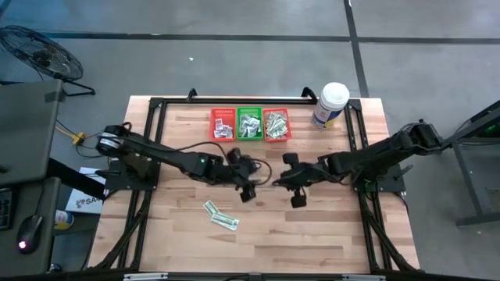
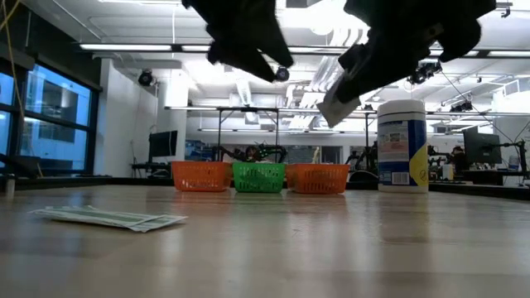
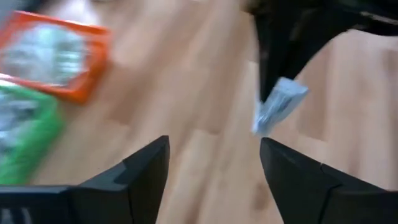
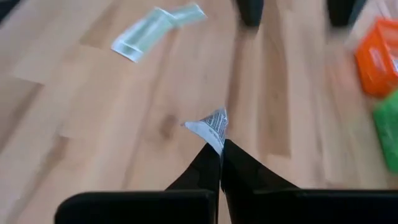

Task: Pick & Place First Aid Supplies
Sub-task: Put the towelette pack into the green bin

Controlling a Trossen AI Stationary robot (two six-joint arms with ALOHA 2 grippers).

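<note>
Both grippers are hanging above the middle of the table (image 1: 328, 234), well in front of the green basket (image 1: 249, 123), facing each other with a small gap between them. The right gripper (image 4: 219, 144) is pinching a white packet (image 4: 210, 125) between closed fingers, holding it in the air clear of the wood; in the low view that packet (image 2: 339, 103) is sitting high above the tabletop. The left gripper (image 3: 214, 155) is standing open with nothing between its fingers, just beside the packet. Bare wood is lying wide open under and in front of both arms. Two green-and-white strips (image 1: 222, 215) are lying flat on the wood, farther from the green basket than the left gripper and toward the front edge, apart from both grippers. The green basket is sitting between two red baskets (image 1: 223, 123) in a touching row near the back edge, all three holding packets. A white tub (image 1: 330, 105) is standing upright to the right of that row, by the black frame (image 1: 153, 117) running along the table's sides
</note>
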